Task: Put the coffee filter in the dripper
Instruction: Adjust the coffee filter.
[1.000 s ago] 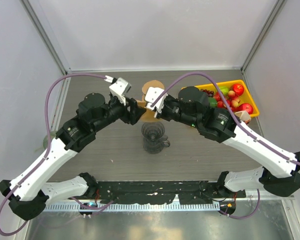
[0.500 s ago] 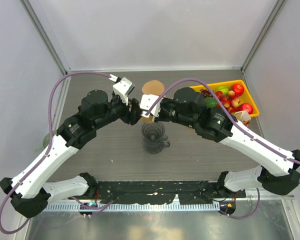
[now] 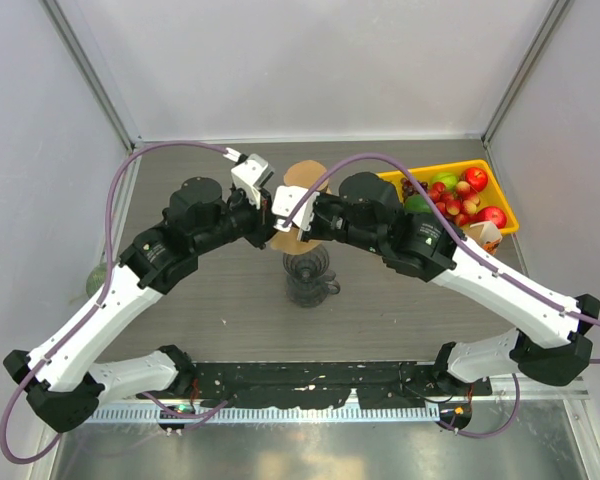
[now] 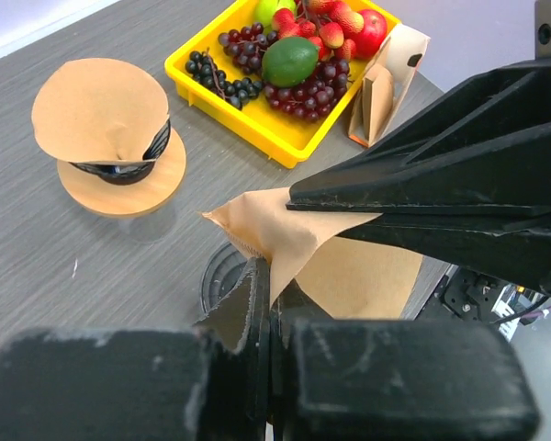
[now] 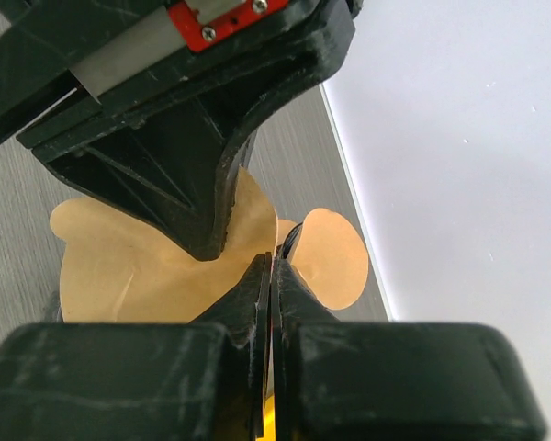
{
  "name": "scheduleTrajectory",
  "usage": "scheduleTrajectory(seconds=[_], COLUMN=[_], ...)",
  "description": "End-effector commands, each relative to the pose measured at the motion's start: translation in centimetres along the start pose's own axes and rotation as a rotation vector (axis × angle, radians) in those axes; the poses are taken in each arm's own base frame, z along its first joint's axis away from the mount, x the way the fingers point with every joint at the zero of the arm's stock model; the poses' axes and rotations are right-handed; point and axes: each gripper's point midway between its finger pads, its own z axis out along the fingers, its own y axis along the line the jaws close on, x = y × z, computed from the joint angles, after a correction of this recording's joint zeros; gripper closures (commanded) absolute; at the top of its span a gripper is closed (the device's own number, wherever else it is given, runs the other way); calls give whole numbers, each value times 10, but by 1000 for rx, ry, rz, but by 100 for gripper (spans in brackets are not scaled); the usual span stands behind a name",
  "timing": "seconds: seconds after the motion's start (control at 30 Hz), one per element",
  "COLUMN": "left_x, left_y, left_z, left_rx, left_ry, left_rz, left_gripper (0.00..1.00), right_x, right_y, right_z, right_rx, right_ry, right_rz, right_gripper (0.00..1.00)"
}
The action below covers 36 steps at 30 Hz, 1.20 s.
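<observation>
The coffee filter (image 4: 298, 241) hung at the centre of the top view, just above the glass dripper (image 3: 308, 276) and not yet in it, pinched from 2 sides. The left gripper (image 4: 264, 280) was clenched on one edge and the right gripper (image 5: 270, 265) clamped on another part. Toward the upper middle, another filter (image 4: 99, 108) sat in a black holder (image 4: 119, 168) on a wooden disc (image 4: 133, 188), and at the upper right the yellow tray (image 3: 445, 167) held red fruit (image 3: 476, 180), dark grapes (image 4: 222, 75) and a green fruit (image 4: 289, 60).

Brown filter (image 4: 285, 234) (folded), aloft over dripper (image 3: 307, 277)
</observation>
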Motion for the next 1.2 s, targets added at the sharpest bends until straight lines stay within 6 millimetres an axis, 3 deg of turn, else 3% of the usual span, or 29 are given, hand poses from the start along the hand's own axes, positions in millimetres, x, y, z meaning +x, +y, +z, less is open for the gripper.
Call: scheduleTrajectory(seconds=[0.0,0.1,0.17,0.23,0.27,0.53,0.67,0.77,0.87,0.93,1.0,1.03,1.1,1.17], left_x=[-20,-17,-14,-15,-14,-14,-12,-10,-11,-13,-20,-24,-33,-39], left_y=[1,6,11,17,18,29,24,24,22,28,38,43,46,43], left_z=[-7,-11,-13,-15,-15,-7,1,5,7,4,-1,-4,-9,-9], left_rx=[-22,-50,-80,-115,-121,-180,-147,-143,-134,-167,-230,-257,-281,-270], left_ry=[-85,-96,-105,-124,-126,-150,-138,-139,-139,-154,-191,-211,-246,-268], left_rz=[-25,-53,-65,-75,-76,-145,-139,-143,-150,-154,-174,-185,-215,-248], left_gripper=[100,96,59,42,41,48,57,69,95,100,100,100,100,100], right_x=[-23,-23,-24,-24,-25,-27,-29,-31,-33,-31,-28,-25,-23,-19], right_y=[-18,-19,-18,-17,-15,-3,-1,-2,-5,-14,-25,-33,-43,-49], right_z=[-8,-7,-7,-7,-6,-2,1,4,5,5,2,1,-10,-17], right_rx=[66,71,68,62,55,-5,-19,-22,-11,43,108,155,205,262], right_ry=[-60,-59,-58,-58,-65,-76,-79,-78,-78,-71,-61,-52,-70,-87], right_rz=[44,69,87,101,106,148,145,146,149,170,216,243,330,419], right_gripper=[95,95,95,95,95,95,95,95,95,95,73,55,39,34])
